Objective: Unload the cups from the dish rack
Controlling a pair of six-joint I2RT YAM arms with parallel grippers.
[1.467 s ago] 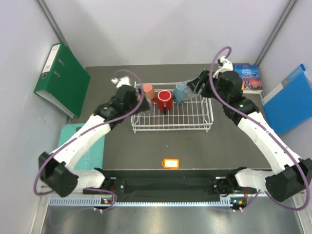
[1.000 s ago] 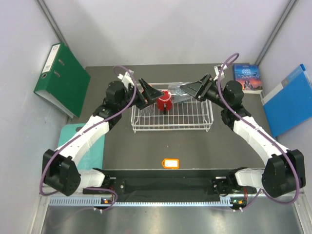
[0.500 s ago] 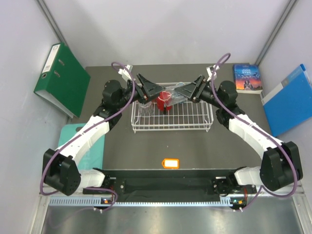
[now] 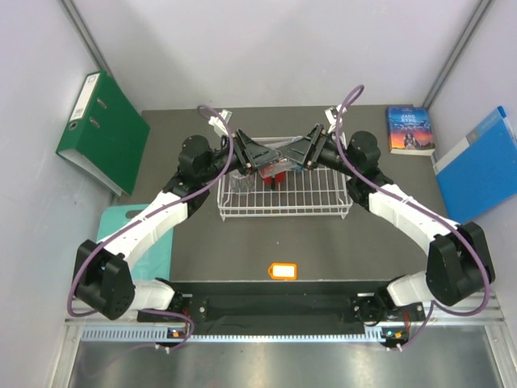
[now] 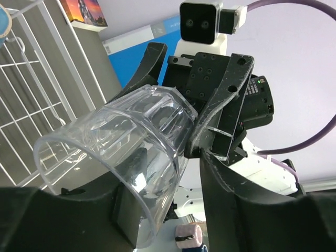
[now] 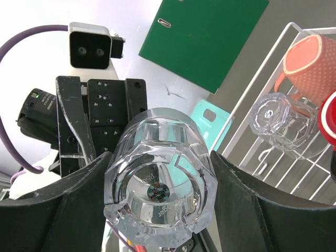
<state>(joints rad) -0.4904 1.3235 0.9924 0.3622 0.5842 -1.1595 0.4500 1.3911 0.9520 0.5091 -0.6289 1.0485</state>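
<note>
Above the white wire dish rack [image 4: 283, 213] the two grippers meet tip to tip. My right gripper [image 4: 292, 153] [image 6: 160, 168] is shut on the base of a clear glass tumbler [image 6: 160, 194] [image 5: 121, 142] lying on its side. My left gripper [image 4: 265, 153] [image 5: 157, 178] has its jaws round the tumbler's mouth end, and a thin gap shows beside one finger [image 5: 236, 210]. In the rack [image 6: 294, 42] lie a salmon-pink mug [image 6: 312, 63], a second clear tumbler [image 6: 278, 123] and a red mug [image 4: 275, 174]. A light blue mug [image 5: 2, 21] shows only as a sliver.
A green binder [image 4: 105, 133] leans at the left wall. A book [image 4: 408, 129] and a blue folder [image 4: 481, 166] lie at the right. A teal board [image 4: 133, 242] sits at the near left, and an orange tag [image 4: 283, 270] in front of the rack.
The left arm has risen and both arms have swung together over the rack, the right one carrying the tumbler. The left jaws have narrowed round the tumbler's mouth end.
</note>
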